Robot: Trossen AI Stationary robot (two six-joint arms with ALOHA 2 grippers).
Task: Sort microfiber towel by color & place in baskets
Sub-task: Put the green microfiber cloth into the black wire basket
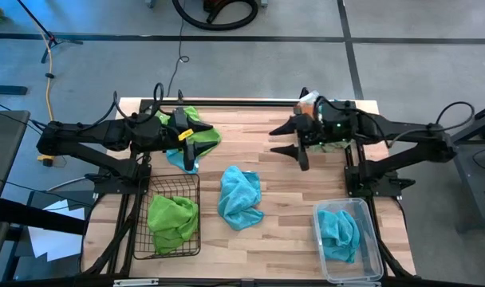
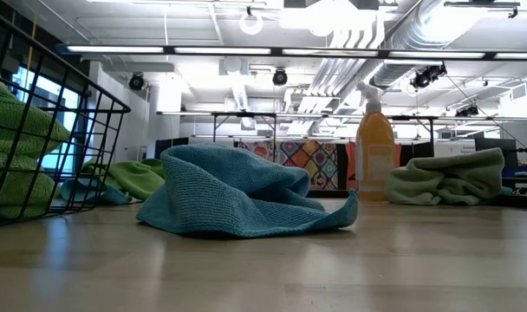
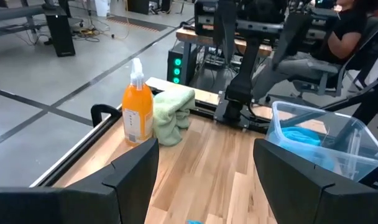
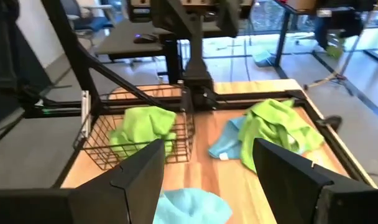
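A turquoise towel (image 1: pixel 241 197) lies crumpled mid-table. A lime green towel (image 1: pixel 172 222) sits in the black wire basket (image 1: pixel 196 185) at the near left. Another turquoise towel (image 1: pixel 340 233) sits in the clear plastic basket (image 1: pixel 372 239) at the near right. At the far left a green towel (image 1: pixel 207 131) lies partly over a turquoise one (image 1: pixel 183 161). My left gripper (image 1: pixel 191 140) hangs open above that pile. A pale green towel (image 3: pixel 173 115) lies by the orange bottle (image 3: pixel 137 109) at the far right. My right gripper (image 1: pixel 284 137) hangs open there, high over the table.
The orange spray bottle (image 1: pixel 306 101) stands at the far right edge under my right arm. A black rail (image 1: pixel 242 101) runs along the far edge. Bare wood lies between the two grippers and around the middle towel (image 2: pixel 237 199). A person sits beyond the table (image 3: pixel 354 25).
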